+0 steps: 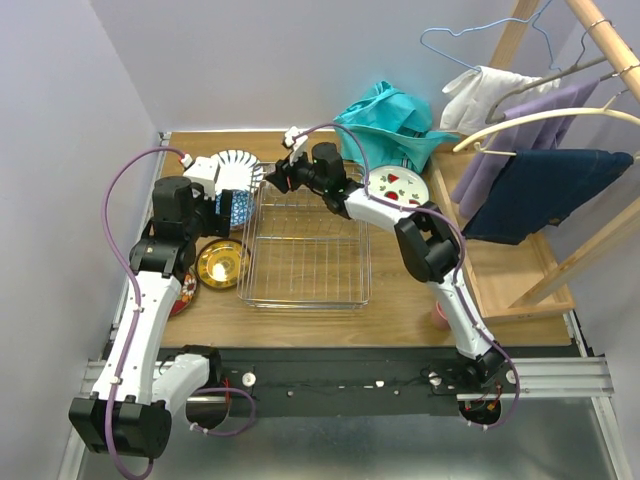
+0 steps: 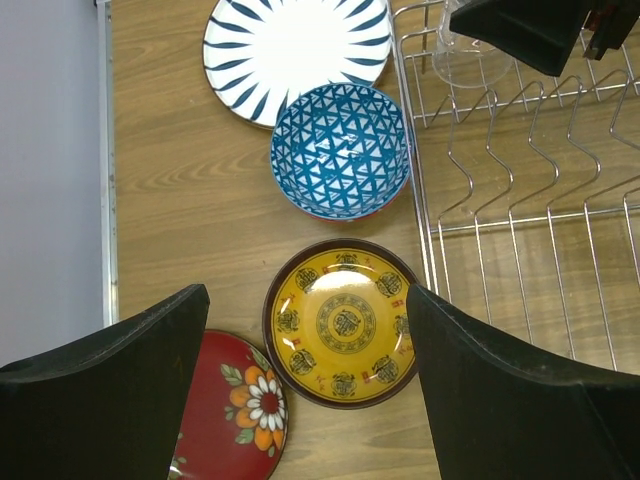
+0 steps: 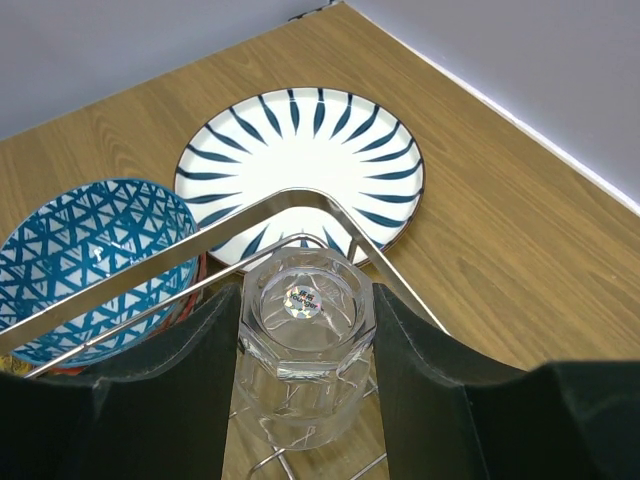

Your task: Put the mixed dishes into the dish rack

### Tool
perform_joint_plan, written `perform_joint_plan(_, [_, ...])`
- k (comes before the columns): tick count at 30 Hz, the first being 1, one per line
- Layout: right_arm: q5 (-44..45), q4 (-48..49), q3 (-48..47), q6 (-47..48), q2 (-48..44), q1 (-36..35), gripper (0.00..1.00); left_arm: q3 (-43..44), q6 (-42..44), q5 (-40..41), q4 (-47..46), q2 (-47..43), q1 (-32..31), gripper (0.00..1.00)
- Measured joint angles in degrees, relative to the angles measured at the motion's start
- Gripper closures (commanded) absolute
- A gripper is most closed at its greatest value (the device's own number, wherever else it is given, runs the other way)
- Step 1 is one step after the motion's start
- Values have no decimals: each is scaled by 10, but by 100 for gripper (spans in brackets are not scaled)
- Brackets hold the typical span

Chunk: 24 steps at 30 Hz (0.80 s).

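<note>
I read this step as setting the clear glass [image 3: 305, 340] down in the far-left corner of the dish rack [image 1: 300, 303]. The right gripper [image 1: 285, 172] is clenched on it, 1 black pad on each side, with the glass's base facing the wrist camera. To do it well I would lower straight down, keep the mouth level so it lands flat on the grid rather than on a raised wire, and let go only once it rests. Whether it already touches the wires I cannot tell. I also have to watch the corner rim wire just in front of the glass.

The right arm reaches far and left across the rack, wrist nearly level over that corner. The left arm stands at the rack's left side, its left gripper [image 2: 308, 295] spread wide and empty above the gold saucer [image 2: 340, 322], with the blue patterned bowl [image 2: 340, 150] and striped plate [image 2: 295, 50] beyond.
</note>
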<state>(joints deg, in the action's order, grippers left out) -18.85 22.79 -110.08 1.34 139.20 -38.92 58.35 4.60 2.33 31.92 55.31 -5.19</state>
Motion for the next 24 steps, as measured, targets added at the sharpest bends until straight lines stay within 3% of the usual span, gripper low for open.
perform_joint_plan(2, [1, 3, 6, 8, 0, -3, 74, -3, -2, 0, 0, -3, 0, 11])
perform_joint_plan(6, [3, 3, 13, 22, 0, -8, 61, -21, -9, 0, 0, -13, 0, 11])
perform_joint_plan(10, [15, 3, 15, 31, 3, -12, 54, -30, -15, 0, 0, -15, 0, 11])
perform_joint_plan(15, [24, 3, 15, 40, 9, -13, 32, -32, -17, 1, -2, -20, 0, 9])
perform_joint_plan(24, [40, -12, 39, 63, -2, -14, 22, -48, -26, 3, -24, -42, 0, 9])
